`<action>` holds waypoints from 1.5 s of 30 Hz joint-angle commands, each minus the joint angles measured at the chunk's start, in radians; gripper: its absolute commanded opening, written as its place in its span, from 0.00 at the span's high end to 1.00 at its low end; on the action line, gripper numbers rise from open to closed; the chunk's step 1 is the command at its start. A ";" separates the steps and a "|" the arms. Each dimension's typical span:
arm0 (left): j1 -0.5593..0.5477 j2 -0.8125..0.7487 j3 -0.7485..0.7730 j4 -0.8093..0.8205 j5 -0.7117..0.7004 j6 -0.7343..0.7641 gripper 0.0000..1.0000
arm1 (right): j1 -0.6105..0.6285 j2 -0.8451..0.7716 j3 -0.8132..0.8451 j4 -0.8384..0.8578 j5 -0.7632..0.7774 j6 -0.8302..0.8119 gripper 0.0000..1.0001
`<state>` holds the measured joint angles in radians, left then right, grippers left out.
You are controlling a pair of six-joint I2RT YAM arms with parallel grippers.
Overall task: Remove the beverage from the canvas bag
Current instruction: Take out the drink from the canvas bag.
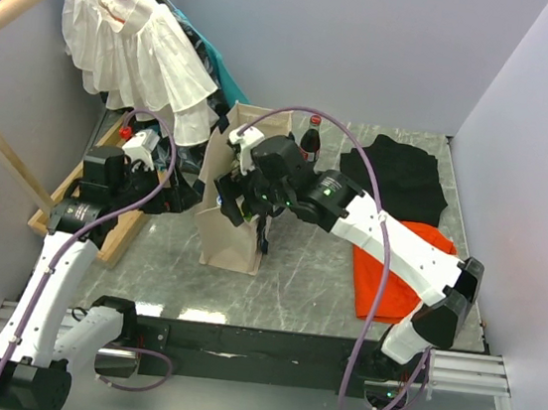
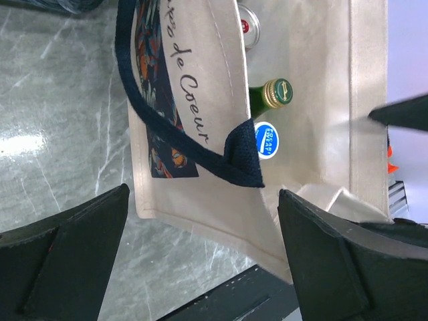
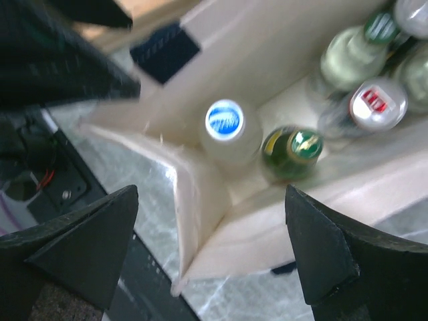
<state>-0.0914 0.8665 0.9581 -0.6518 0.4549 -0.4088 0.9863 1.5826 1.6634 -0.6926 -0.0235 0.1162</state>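
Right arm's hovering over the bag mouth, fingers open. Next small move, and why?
Probably lower the right gripper straight down over the blue-capped bottle in the canvas bag: its fingers stand open and empty, and that cap sits upright nearly between them.

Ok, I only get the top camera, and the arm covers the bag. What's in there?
Observer: At least three drinks stand upright in the bag: a blue-cap bottle, a green-cap bottle and a red-cap bottle.
Child: Is the right tool grabbing one?
Observer: No. The right tool is open above the bag's mouth and holds nothing.
Child: And the left tool?
Observer: The left tool is open and empty too. Its camera faces the bag's navy handle.
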 commanded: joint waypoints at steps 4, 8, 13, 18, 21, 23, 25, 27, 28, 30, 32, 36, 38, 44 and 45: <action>-0.004 -0.029 -0.016 0.011 0.024 0.007 0.01 | 0.000 0.092 0.157 0.030 0.106 -0.058 0.04; -0.004 -0.043 -0.021 -0.003 0.025 0.010 0.01 | -0.012 0.145 0.180 0.036 0.134 -0.056 0.04; -0.004 -0.066 -0.018 -0.029 0.013 0.018 0.01 | -0.043 0.180 0.185 0.041 0.143 -0.044 0.05; -0.004 -0.083 -0.013 -0.052 -0.013 0.028 0.01 | -0.043 0.163 0.150 0.039 0.109 -0.041 0.05; -0.004 -0.080 -0.015 -0.049 -0.019 0.030 0.01 | -0.043 0.133 0.110 0.045 0.068 -0.032 0.05; -0.004 -0.075 -0.021 -0.043 -0.018 0.030 0.01 | -0.041 0.120 0.093 0.039 0.033 -0.029 0.05; -0.004 -0.070 -0.028 -0.034 -0.015 0.028 0.01 | -0.037 0.117 0.093 0.025 0.028 -0.024 0.05; -0.004 -0.063 -0.032 -0.026 -0.016 0.027 0.01 | -0.029 0.117 0.095 0.008 -0.003 -0.026 0.05; -0.004 -0.063 -0.033 -0.026 -0.018 0.027 0.01 | -0.025 0.117 0.095 -0.005 -0.003 -0.024 0.05; -0.004 -0.061 -0.036 -0.019 -0.022 0.027 0.01 | -0.009 0.108 0.076 -0.013 -0.003 -0.029 0.05; -0.004 -0.058 -0.036 -0.017 -0.027 0.027 0.01 | 0.002 0.096 0.061 -0.013 -0.004 -0.033 0.05; -0.004 -0.050 -0.039 -0.016 -0.032 0.024 0.01 | 0.028 0.070 0.021 -0.005 0.022 -0.023 0.05; -0.004 -0.050 -0.041 -0.009 -0.028 0.021 0.01 | 0.032 0.056 -0.011 0.019 0.022 -0.021 0.05; -0.005 -0.049 -0.048 -0.002 -0.027 0.013 0.01 | 0.035 0.066 -0.021 0.051 0.085 -0.029 0.04; -0.004 -0.050 -0.045 -0.005 -0.030 0.013 0.01 | 0.035 0.070 -0.022 0.057 0.089 -0.030 0.04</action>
<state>-0.0952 0.8158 0.9192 -0.6930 0.4400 -0.4053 1.0142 1.6829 1.6482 -0.6636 0.0238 0.0891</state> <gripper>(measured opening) 0.988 0.954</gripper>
